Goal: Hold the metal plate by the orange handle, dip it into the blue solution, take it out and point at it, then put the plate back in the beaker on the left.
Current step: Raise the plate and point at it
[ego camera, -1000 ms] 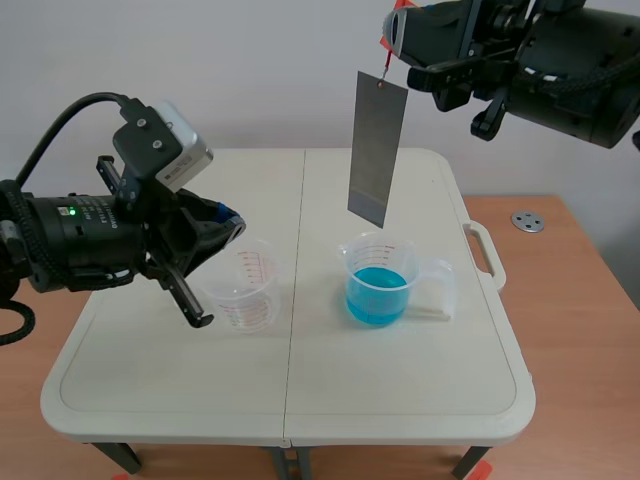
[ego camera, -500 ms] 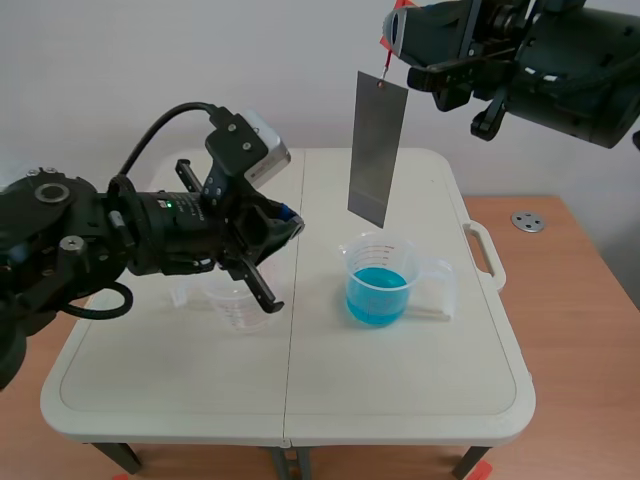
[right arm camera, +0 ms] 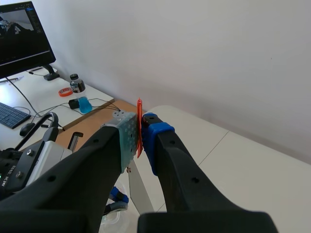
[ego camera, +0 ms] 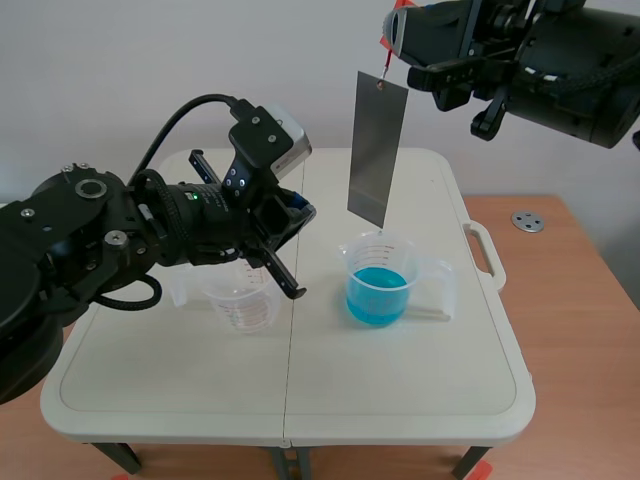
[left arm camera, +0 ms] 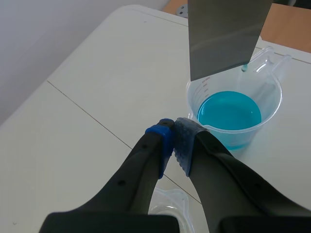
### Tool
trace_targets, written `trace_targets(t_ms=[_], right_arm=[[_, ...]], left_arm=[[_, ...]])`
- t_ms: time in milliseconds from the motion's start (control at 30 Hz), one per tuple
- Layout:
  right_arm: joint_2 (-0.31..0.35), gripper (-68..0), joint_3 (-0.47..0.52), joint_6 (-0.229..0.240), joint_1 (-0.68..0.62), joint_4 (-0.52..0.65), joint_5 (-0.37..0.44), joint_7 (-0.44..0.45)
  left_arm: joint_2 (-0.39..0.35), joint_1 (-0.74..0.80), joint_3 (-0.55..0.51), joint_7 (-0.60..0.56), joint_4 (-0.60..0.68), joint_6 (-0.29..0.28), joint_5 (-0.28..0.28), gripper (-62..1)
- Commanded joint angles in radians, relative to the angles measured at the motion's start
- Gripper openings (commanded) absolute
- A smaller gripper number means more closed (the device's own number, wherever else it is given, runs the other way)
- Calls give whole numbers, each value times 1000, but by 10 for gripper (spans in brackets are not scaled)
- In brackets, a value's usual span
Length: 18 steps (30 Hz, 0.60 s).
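Note:
A grey metal plate [ego camera: 377, 148] hangs high above the beaker of blue solution [ego camera: 379, 281], its lower edge just over the rim. My right gripper [ego camera: 392, 30] is shut on the plate's orange handle [right arm camera: 139, 127], raised at the top right of the scene. My left gripper [ego camera: 303, 212] is shut on nothing and points toward the plate's lower edge, its tips a short way left of the plate. In the left wrist view the plate [left arm camera: 224, 36] hangs over the blue beaker [left arm camera: 235, 116] ahead of the shut fingertips [left arm camera: 174, 130]. The empty beaker [ego camera: 241, 297] stands under the left arm.
The white folding table [ego camera: 290, 400] has a centre seam. A wooden surface [ego camera: 585, 330] lies to the right, with a small metal disc [ego camera: 527, 222] on it. In the right wrist view a desk with a monitor [right arm camera: 22, 34] and a bottle [right arm camera: 79, 93] stands behind.
My left arm has swung right from beside the empty beaker, bringing its shut gripper toward the plate's lower edge. The right arm and the plate have stayed still.

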Motion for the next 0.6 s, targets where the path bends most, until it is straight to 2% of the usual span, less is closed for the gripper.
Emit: trace_targets(t_ms=[0, 567], right_arm=[[5, -662, -3, 8, 15, 26, 16, 14], [5, -662, -2, 8, 15, 26, 19, 14]], left_arm=[[5, -9, -2, -10, 16, 3, 2, -584], [5, -3, -2, -10, 16, 2, 1, -584]])
